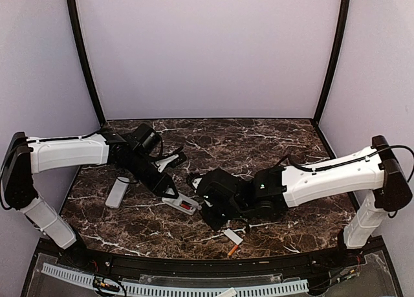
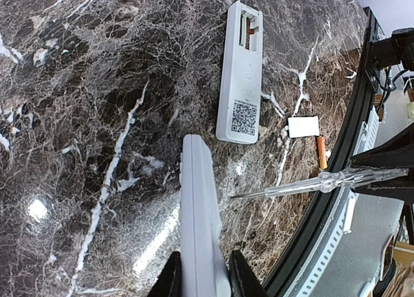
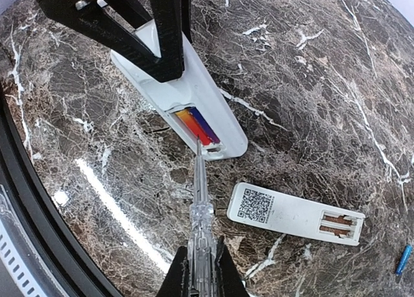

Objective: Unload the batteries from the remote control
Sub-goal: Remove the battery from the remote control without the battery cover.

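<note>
While face-down, loose remote (image 3: 294, 214) with QR-code label (image 3: 257, 204)

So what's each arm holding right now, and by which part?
The left fingers clamp a remote by one end; the right fingers grip a screwdriver by its clear handle.

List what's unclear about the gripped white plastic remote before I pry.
- Top view: slim white plastic remote's battery bay, tiny, crowded by the right gripper.
- Left wrist view: bay out of sight; only plain casing beyond the left gripper.
- Right wrist view: whether the clear-handled screwdriver tip touches the orange, blue and red batteries; count blurred.
</note>
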Action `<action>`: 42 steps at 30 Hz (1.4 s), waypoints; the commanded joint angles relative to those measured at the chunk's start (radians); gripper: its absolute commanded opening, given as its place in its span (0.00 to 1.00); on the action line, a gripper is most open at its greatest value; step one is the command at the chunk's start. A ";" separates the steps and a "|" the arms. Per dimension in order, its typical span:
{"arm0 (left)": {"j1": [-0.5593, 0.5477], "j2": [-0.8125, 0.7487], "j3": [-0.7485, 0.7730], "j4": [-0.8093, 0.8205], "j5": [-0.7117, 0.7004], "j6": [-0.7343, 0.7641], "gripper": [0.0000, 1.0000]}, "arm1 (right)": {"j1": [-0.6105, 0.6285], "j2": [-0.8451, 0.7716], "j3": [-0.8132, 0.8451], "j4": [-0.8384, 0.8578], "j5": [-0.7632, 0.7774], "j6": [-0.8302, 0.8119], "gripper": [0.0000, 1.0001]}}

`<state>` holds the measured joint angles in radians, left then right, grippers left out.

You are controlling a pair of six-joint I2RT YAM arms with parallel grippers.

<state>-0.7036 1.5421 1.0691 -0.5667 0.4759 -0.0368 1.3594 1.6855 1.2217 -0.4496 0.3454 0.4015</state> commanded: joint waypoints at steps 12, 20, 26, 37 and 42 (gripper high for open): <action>0.013 0.018 0.027 -0.042 0.035 0.014 0.00 | 0.013 0.078 0.074 0.000 0.096 -0.035 0.00; 0.015 0.020 0.027 -0.041 0.043 0.019 0.00 | 0.023 0.122 0.100 -0.002 0.157 -0.055 0.00; 0.015 0.020 0.028 -0.038 0.065 0.023 0.00 | 0.043 0.153 0.120 0.027 0.210 -0.094 0.00; 0.016 0.026 0.031 -0.038 0.068 0.021 0.00 | 0.085 0.223 0.126 0.122 0.352 -0.108 0.00; 0.019 0.018 0.029 -0.034 0.025 0.020 0.00 | 0.089 0.175 0.058 0.230 0.294 -0.166 0.00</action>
<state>-0.6701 1.5581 1.0859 -0.5751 0.4778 -0.0372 1.4490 1.8793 1.3323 -0.4046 0.6876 0.2924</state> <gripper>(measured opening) 0.222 0.085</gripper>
